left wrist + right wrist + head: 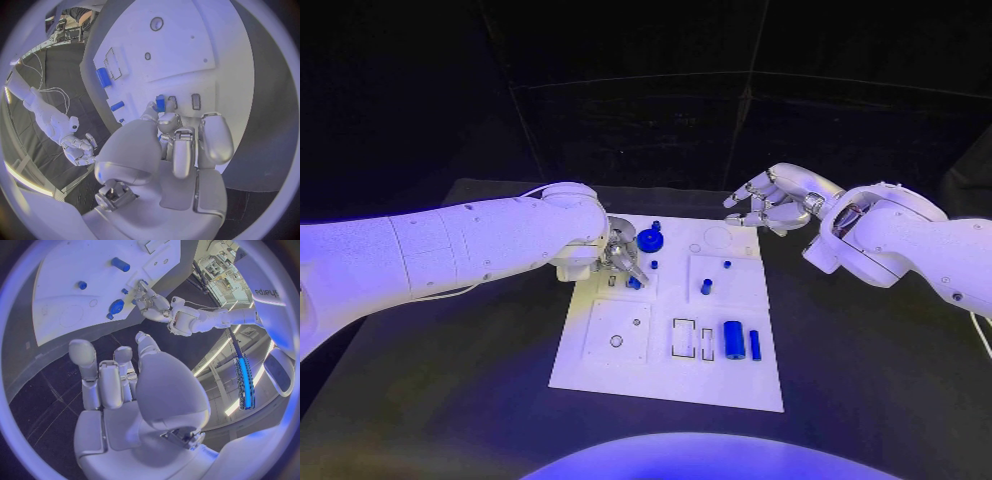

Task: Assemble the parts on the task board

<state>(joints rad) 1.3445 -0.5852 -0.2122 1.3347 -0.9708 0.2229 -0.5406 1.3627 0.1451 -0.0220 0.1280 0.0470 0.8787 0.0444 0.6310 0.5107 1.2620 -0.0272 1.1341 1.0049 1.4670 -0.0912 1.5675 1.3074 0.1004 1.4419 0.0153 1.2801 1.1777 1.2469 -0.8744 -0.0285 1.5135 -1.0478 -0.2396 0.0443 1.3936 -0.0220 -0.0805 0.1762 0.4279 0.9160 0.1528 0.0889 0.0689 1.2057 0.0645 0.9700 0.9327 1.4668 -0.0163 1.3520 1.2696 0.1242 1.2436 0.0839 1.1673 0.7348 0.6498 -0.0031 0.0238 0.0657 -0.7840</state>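
Note:
The white task board (596, 372) lies in the middle of the table. My left hand (620, 258) reaches over its far left part and pinches a small blue part (633, 283) at its fingertips, right at the board's surface. In the left wrist view that blue part (160, 102) sits beside two narrow slots (195, 101). A round blue part (651, 240) lies just beyond the hand. Small blue pegs (707, 286) stand mid-board. A thick blue cylinder (733, 335) and a thin blue bar (754, 345) lie nearer me. My right hand (769, 205) hovers beyond the board's far right corner, fingers apart, holding nothing.
Rectangular recesses (684, 338) and a round hole (616, 341) mark the near half of the board. The black table (430, 400) runs around the board on all sides. The left forearm (459, 250) crosses the table's left side.

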